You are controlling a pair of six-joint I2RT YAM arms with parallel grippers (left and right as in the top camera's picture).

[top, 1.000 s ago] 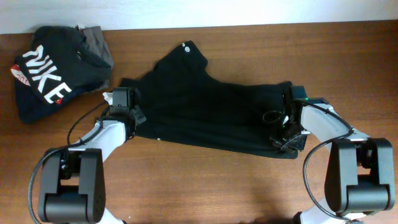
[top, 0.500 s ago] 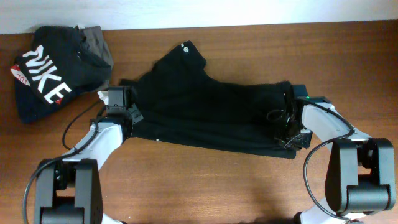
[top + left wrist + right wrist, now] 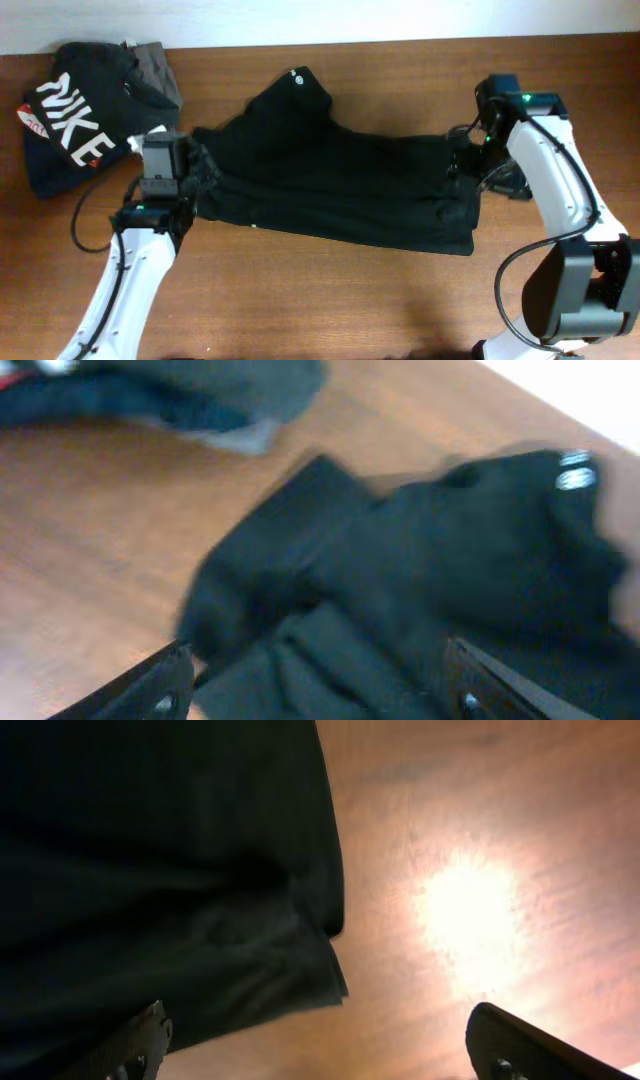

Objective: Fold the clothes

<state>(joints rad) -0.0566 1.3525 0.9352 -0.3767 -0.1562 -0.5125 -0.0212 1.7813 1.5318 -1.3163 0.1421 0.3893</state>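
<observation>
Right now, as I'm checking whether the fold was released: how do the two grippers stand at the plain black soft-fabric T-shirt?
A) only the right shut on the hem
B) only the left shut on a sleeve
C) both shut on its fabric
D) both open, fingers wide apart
D: each wrist view shows the left gripper and right gripper with fingers spread wide, the plain black T-shirt lying unpinched on the brown wooden table.

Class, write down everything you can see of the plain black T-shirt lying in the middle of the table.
The black T-shirt is soft, matte fabric, partly folded into a wrinkled, layered band lying flat across the wooden table. Its sleeve, with a small white round mark, points toward the table's far edge. The left gripper and right gripper hang open over its two ends, holding nothing.
</observation>
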